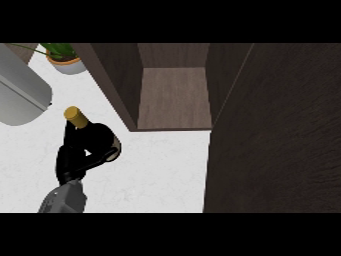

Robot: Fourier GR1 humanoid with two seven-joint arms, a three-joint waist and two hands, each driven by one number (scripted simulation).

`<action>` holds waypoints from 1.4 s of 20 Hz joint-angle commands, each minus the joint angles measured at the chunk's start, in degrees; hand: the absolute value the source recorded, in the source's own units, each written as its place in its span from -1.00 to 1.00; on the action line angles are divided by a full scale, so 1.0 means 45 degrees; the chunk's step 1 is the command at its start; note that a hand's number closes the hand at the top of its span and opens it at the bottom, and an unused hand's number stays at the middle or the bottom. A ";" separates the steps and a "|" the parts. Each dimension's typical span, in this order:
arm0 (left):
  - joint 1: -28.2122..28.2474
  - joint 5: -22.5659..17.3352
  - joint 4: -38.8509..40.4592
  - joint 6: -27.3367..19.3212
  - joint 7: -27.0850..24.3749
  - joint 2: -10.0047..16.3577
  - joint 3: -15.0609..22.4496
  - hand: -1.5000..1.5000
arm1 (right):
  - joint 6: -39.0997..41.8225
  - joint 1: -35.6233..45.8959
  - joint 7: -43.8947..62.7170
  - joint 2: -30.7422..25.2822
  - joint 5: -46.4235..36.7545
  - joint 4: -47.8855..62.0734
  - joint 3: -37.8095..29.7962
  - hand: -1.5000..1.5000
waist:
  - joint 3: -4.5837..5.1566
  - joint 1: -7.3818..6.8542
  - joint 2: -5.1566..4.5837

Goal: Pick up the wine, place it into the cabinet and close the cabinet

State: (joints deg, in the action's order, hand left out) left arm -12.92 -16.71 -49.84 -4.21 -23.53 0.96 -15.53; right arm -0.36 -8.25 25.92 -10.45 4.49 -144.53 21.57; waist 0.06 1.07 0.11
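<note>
One left hand (pixel 74 161) curls round one wine bottle (pixel 74 115) beside one open cabinet (pixel 174 95). White table (pixel 158 170) shows between them, below its edge.

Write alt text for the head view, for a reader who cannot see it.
The left hand holds a dark wine bottle with a gold cap at the white counter, beside the open dark wood cabinet. A potted plant stands behind.

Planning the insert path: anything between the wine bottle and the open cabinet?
Head view: only a bare strip of white counter lies between the wine bottle, held in the left hand, and the cabinet's left wall.
</note>
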 commanded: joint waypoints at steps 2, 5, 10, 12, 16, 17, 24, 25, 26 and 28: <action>-0.0805 -0.0582 0.0998 0.0309 -0.0641 -0.0189 -0.0349 -1.00 | 0.0144 -0.0858 0.0950 -0.0494 0.1123 -0.3149 -0.0506 -1.00 | -0.0005 0.0057 -0.0013; -0.0786 -0.0822 0.1566 0.0792 -0.1001 0.0000 -0.0376 -1.00 | -0.0409 0.0040 0.1460 0.0058 0.0261 -0.2595 0.0101 -1.00 | 0.0004 -0.0063 -0.0018; -0.1356 -0.0869 0.2003 0.0606 -0.1185 0.0198 -0.0273 -1.00 | -0.0191 -0.0378 0.1879 -0.0400 0.0948 -0.3409 -0.0344 -1.00 | -0.0003 0.0009 0.0001; -0.1781 -0.1078 0.2655 0.0147 -0.1933 -0.0207 0.0100 1.00 | -0.0209 -0.0291 0.1622 -0.0297 0.1082 -0.3117 -0.0573 -1.00 | 0.0002 0.0082 -0.0023; -0.1826 -0.0523 0.2557 -0.0020 -0.2068 -0.0164 0.0360 1.00 | -0.0266 -0.0195 0.1813 -0.0275 0.0646 -0.3244 -0.0297 -1.00 | -0.0003 0.0013 0.0008; -0.1594 -0.0644 0.2548 -0.0060 -0.1804 -0.0207 0.0639 1.00 | -0.0028 -0.0305 0.1536 -0.0351 0.0936 -0.2901 -0.0505 -1.00 | -0.0011 -0.0052 0.0006; -0.2329 -0.0346 0.2696 -0.0905 -0.2771 -0.0194 0.0888 1.00 | 0.0150 -0.0273 0.1133 -0.0171 0.1166 -0.2426 -0.0741 -1.00 | -0.0013 -0.0006 0.0010; -0.1497 -0.0310 0.2437 -0.0017 -0.3343 -0.0111 0.0784 1.00 | 0.0178 -0.0672 0.1095 -0.0239 0.0899 -0.2745 -0.0552 -1.00 | -0.0013 -0.0029 0.0034; -0.0506 -0.0252 0.1978 0.0757 -0.3695 -0.0109 0.1057 1.00 | -0.0110 -0.0619 0.1075 -0.0026 0.0606 -0.2735 -0.0390 -1.00 | -0.0014 -0.0106 0.0088; 0.0109 -0.0326 0.1069 0.1608 -0.3727 0.0297 0.1304 1.00 | 0.0102 -0.0682 0.1315 -0.0331 0.0806 -0.2885 -0.0644 -1.00 | -0.0018 -0.0175 0.0109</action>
State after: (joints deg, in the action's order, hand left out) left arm -16.83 -18.80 -40.69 -2.76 -37.90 1.58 -12.05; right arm 0.42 -7.46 26.24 -10.61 4.74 -144.20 18.80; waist -0.04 0.48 0.33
